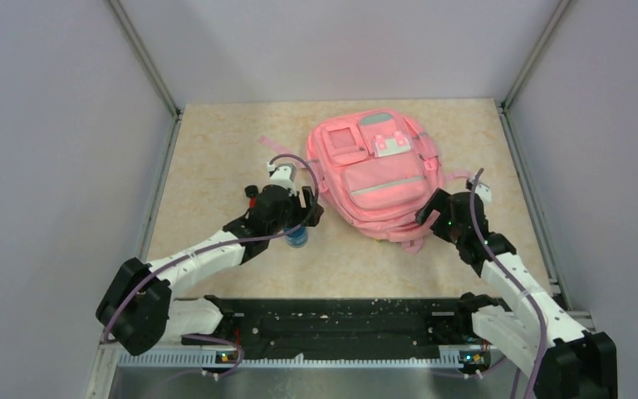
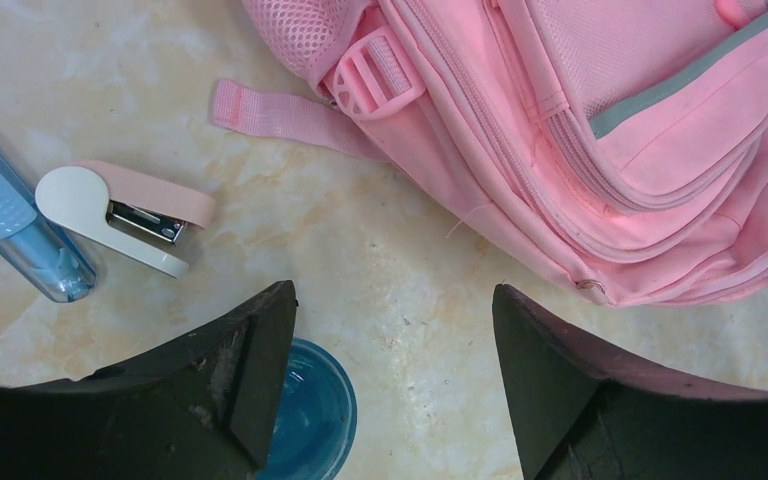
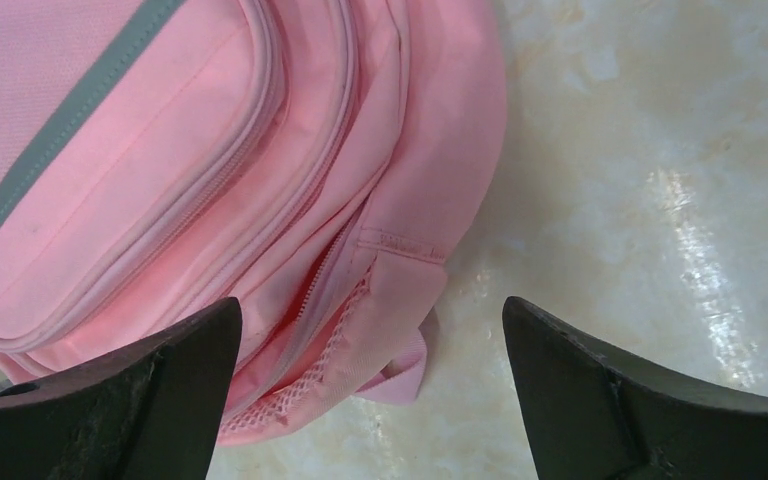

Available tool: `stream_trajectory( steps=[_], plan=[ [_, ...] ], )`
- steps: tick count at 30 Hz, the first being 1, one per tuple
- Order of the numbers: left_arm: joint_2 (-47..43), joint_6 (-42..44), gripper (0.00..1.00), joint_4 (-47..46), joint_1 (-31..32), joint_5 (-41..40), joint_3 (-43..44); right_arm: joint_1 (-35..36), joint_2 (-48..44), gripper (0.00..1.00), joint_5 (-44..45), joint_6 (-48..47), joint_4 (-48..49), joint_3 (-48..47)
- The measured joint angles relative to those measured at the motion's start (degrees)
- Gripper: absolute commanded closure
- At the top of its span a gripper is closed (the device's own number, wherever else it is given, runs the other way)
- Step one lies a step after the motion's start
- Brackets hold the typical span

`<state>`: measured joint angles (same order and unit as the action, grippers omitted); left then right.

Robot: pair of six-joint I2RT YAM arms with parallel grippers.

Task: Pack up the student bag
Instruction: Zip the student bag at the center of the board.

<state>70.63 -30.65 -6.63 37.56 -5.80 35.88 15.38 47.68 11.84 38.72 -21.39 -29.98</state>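
The student bag lies flat on the beige marbled surface, right of centre and toward the top of the overhead view, its grey-green trimmed front pockets facing up. The left end effector hangs just left of the bag's lower edge, and its wrist view shows the two dark fingers spread wide with mostly bare surface between them, so it is open and grips nothing. At the bottom of that view a round blue object sits partly hidden beneath the left-hand finger. In the left part of the frame lie a pink and cream stapler and, touching or almost touching it, a translucent blue oblong item. A loose pink strap trails from the bag onto the surface near the top of the frame. The right end effector is at the bag's lower right corner, also open and empty; in its wrist view the bag's zipped side and mesh edge fill the left half, under and between the spread fingers.
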Motion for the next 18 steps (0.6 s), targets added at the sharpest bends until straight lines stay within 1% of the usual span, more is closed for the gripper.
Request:
stream_trajectory(
  steps=[5,14,16,17,18],
  plan=[
    [-0.98,-0.33,0.23,-0.09,-0.07,0.22,-0.09,0.0,4.66,0.01,-3.65,4.33,5.33,3.61],
    [-3.26,0.7,0.23,-1.14,-0.07,2.12,-1.79,0.0,10.84,0.01,-5.25,6.93,13.99,4.09],
    [-3.39,0.98,0.24,-1.14,-0.07,3.21,-1.99,0.0,11.67,0.05,-5.2,7.34,15.54,4.09],
    [-3.41,1.11,0.24,-1.16,-0.07,3.52,-2.01,0.0,12.31,0.1,-5.07,7.52,16.28,4.09],
    [-3.41,1.29,0.24,-1.18,-0.07,3.8,-1.99,0.0,13.07,0.19,-4.98,7.69,17.09,4.09]
  ],
)
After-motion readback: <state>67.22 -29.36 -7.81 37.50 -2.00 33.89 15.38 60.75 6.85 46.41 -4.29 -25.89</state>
